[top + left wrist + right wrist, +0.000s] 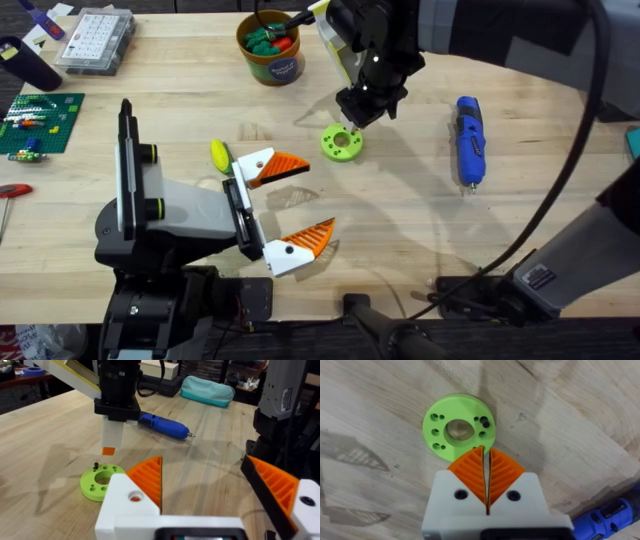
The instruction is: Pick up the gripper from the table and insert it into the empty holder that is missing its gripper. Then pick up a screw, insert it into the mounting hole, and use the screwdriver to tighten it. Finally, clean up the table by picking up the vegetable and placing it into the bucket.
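My right gripper (486, 467), pads together and empty, hovers over green ring (459, 428) where screw (484, 422) sits; left gripper (290, 205) waits spread apart, clear.

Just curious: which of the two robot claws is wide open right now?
The left gripper, near the yellow vegetable, has its fingers spread wide. The right gripper, above the green ring, is shut.

The work surface is a light wooden table (420, 215) with visible plank seams. Lying directly on it: the green ring-shaped holder (341, 143) near the centre, the blue screwdriver (469, 139) well to its right, the yellow vegetable (219, 153) to its left, the orange-brown bucket (270, 48) at the far edge, a clear compartment box (95, 41) and a green baseplate (38, 123) at far left.
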`<state>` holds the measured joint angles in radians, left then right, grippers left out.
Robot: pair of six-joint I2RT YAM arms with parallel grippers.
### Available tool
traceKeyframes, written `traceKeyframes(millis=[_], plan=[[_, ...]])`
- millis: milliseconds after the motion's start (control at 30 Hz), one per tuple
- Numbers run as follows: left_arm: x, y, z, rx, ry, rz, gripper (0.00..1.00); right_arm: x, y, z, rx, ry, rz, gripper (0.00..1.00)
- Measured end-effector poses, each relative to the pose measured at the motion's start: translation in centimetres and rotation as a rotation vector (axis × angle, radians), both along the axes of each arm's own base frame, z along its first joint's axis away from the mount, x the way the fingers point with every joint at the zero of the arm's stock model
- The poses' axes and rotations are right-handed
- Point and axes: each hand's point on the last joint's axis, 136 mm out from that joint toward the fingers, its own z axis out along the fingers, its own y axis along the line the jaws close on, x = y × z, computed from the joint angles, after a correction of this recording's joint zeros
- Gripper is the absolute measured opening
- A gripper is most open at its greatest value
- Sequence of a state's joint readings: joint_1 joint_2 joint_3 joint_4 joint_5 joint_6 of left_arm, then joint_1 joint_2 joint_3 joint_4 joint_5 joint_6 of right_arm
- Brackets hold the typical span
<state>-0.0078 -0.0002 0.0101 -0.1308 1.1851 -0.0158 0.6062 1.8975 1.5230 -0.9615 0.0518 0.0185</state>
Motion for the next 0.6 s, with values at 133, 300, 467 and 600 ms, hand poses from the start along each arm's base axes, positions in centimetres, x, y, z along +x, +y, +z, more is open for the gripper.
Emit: traceKeyframes(millis=[133,300,467,600], plan=[[0.0,0.0,0.04,0.0,-0.003,0.0,0.986,-0.04,-0.02,-0.15,-0.003,0.004,0.001,0.011],[0.01,0.0,0.04,0.0,-0.003,0.0,0.986,0.33,0.24,-0.09,0.008,-0.011,0.001,0.011],[0.01,0.0,0.04,0.0,-0.003,0.0,0.986,0.38,0.25,-0.07,0.009,-0.013,0.001,0.011],[0.01,0.0,0.04,0.0,-0.003,0.0,0.986,0.39,0.26,-0.03,0.01,-0.014,0.001,0.007]])
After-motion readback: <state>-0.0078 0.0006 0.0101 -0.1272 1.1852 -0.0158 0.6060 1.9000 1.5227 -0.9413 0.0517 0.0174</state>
